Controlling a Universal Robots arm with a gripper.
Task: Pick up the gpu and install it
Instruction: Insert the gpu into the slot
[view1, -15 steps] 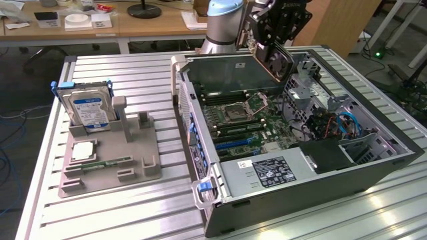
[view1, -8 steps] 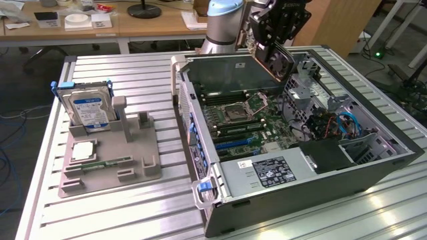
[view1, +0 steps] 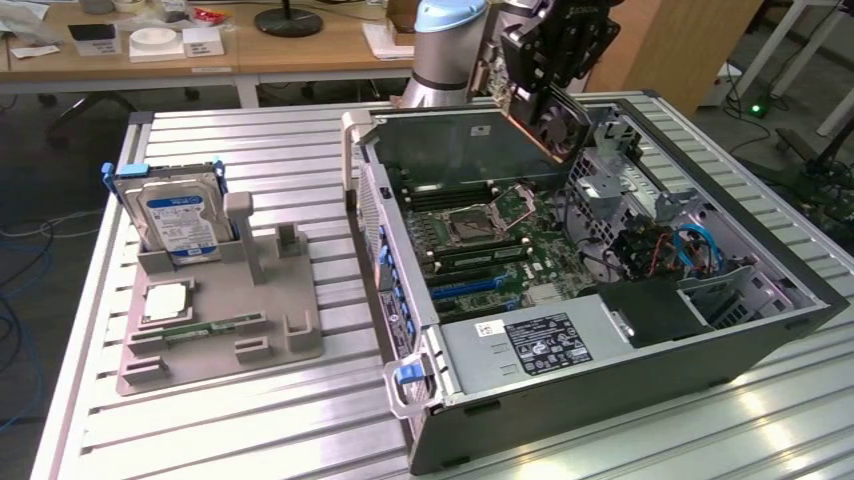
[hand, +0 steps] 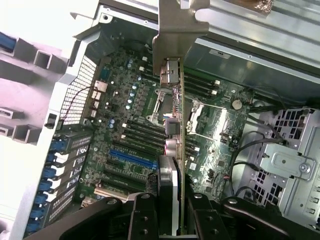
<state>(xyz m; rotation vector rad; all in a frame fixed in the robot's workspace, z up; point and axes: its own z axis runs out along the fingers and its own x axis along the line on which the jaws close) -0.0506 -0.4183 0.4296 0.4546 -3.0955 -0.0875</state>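
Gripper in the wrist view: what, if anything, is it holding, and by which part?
The gripper holds the graphics card over the open computer case, fingers clamped on its two flat faces at one edge.

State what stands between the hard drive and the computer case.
In the exterior view, a tall post and a short post of the grey holder stand between the hard drive and the computer case, then bare table.

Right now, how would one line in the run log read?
pincer: shut on gpu | gpu: held above motherboard in open computer case | install: not yet seated
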